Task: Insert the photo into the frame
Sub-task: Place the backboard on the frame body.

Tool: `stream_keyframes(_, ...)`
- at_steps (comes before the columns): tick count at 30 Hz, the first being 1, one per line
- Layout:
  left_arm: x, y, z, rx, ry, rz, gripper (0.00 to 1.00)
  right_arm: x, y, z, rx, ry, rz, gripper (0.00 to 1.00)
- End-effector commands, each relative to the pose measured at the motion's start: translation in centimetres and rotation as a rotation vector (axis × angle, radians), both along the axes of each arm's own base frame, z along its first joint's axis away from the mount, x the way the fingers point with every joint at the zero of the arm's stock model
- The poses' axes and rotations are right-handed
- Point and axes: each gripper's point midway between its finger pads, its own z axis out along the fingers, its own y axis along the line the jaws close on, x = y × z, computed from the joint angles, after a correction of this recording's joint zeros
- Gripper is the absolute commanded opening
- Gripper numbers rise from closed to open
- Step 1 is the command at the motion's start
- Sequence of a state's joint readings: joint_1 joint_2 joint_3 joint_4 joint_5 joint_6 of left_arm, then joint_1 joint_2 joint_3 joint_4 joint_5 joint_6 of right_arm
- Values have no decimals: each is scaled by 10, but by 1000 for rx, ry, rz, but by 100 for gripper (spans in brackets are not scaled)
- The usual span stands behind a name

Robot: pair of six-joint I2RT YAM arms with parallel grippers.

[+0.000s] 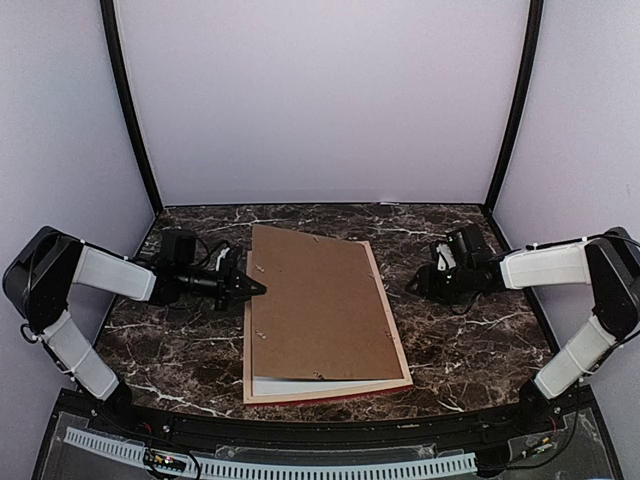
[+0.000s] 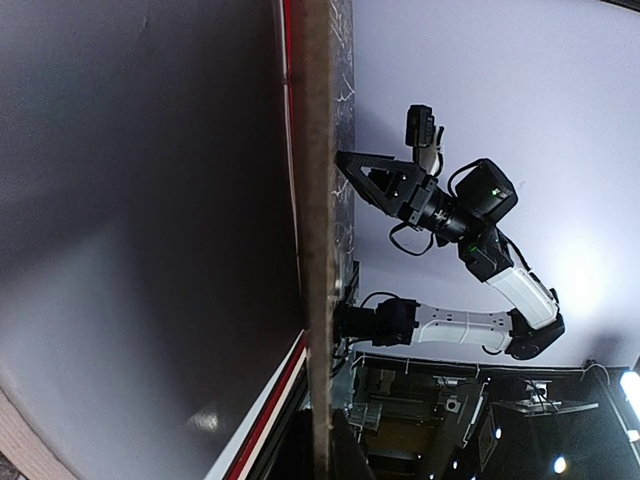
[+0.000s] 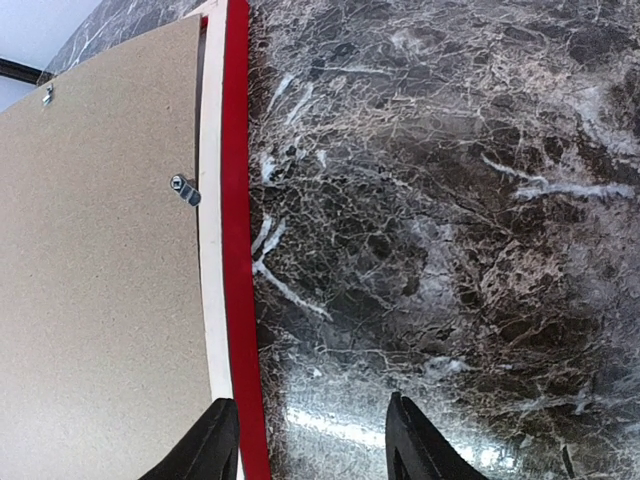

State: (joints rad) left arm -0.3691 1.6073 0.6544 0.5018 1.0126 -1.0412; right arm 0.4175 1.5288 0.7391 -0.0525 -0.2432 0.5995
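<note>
Enclosure: pale lilac walls [image 1: 320, 100] on three sides, black corner posts.
Surface: dark marble-patterned table [image 1: 460, 350], white veining.
Item 1, frame [image 3: 237, 250]: lies flat and face down at the table's middle, red face underneath, pale wood rim uppermost.
Item 2, brown backing board [image 1: 315, 310]: tilted, its left side lifted out of the rim, with small metal clips [image 3: 185, 189] along its edges.
Item 3, left gripper [image 1: 255, 289]: jaws closed to a point, tip at the board's left edge (whether it pinches anything cannot be told).
Item 4, right gripper [image 3: 312, 440]: jaws parted and empty, low over the marble just beside the frame's right side, one fingertip over the red edge.
Item 5, white strip [image 1: 285, 384]: shows under the board's near edge; cannot tell whether this is the photo.
</note>
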Motion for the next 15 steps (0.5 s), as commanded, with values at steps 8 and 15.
stream_keyframes(8,1,-11,30,-67,-99,-56,0,2,1,-3,8,-10,9,51)
stream_keyframes(15,-5,-10,37,-71,-102,-59,0,4,3,-3,14,-10,13,51)
